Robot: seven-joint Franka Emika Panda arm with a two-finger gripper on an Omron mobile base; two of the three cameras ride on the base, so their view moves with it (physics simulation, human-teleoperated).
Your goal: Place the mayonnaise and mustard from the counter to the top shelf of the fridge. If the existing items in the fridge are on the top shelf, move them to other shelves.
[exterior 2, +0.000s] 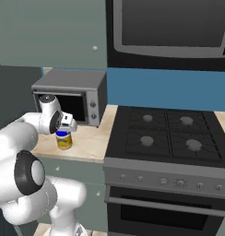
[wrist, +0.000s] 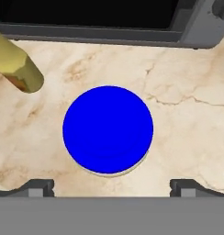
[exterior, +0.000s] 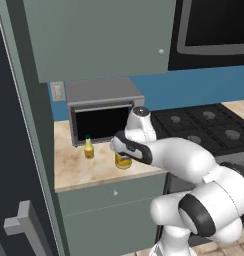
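1. I see the gripper (wrist: 112, 186) spread wide, holding nothing, directly above the mayo (wrist: 108, 129).
2. Mayo upright on counter (wrist: 187, 137), lid up, before the microwave (exterior: 101, 112).
3. Mustard (exterior: 88, 148) just beside.

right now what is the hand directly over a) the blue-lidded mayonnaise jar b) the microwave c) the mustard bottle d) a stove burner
a: the hand view looks straight down on the mayonnaise jar, its round blue lid centred between the two spread fingertips of the open hand, while the mustard lies off to one side on the counter.
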